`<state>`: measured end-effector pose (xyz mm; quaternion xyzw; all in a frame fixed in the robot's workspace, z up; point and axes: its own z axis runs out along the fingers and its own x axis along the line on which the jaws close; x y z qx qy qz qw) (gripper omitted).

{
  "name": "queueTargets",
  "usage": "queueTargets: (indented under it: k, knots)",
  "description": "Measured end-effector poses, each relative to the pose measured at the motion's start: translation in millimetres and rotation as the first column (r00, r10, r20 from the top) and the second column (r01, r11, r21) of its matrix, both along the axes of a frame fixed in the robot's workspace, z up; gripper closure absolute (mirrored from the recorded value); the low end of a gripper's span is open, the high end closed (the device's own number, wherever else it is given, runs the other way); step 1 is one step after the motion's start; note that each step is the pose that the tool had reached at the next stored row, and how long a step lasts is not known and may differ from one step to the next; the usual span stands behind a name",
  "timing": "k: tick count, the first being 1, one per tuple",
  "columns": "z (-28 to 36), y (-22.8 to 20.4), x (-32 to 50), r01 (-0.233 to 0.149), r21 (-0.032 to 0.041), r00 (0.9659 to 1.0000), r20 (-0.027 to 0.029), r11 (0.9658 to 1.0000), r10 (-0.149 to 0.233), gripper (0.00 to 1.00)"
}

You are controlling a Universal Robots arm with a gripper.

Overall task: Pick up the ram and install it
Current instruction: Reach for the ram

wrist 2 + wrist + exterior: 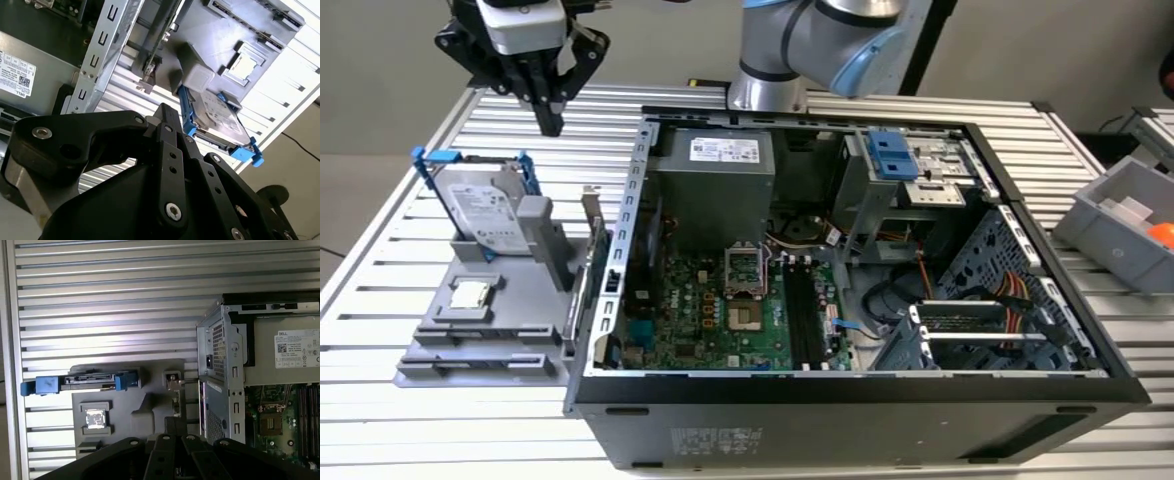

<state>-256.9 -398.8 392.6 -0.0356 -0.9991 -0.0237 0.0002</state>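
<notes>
The ram (pixel 595 248) looks to be standing on edge in the gray holder (pixel 480 352), in a low slot at the end away from the hard drive. The gripper (pixel 551 121) hangs well above it, out past the hard drive (pixel 487 215), jaws pinched together on nothing. That stick is probably light and stiff but thin and easy to damage, so I'd say pinch its two flat faces near the middle of the top edge, square and not too hard.
</notes>
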Motion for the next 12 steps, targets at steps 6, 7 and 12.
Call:
queueTargets:
  k: [6,7,12]
  knots:
    - [0.0,0.0,-5.6,0.0,0.0,1.0,-0.0004,1.0,0.0,1.0]
    - [0.0,0.0,-6.5,0.0,-0.0001,1.0,-0.0005,1.0,0.0,1.0]
    - [0.1,0.0,-11.1,0.0,-0.0001,1.0,-0.0008,1.0,0.0,1.0]
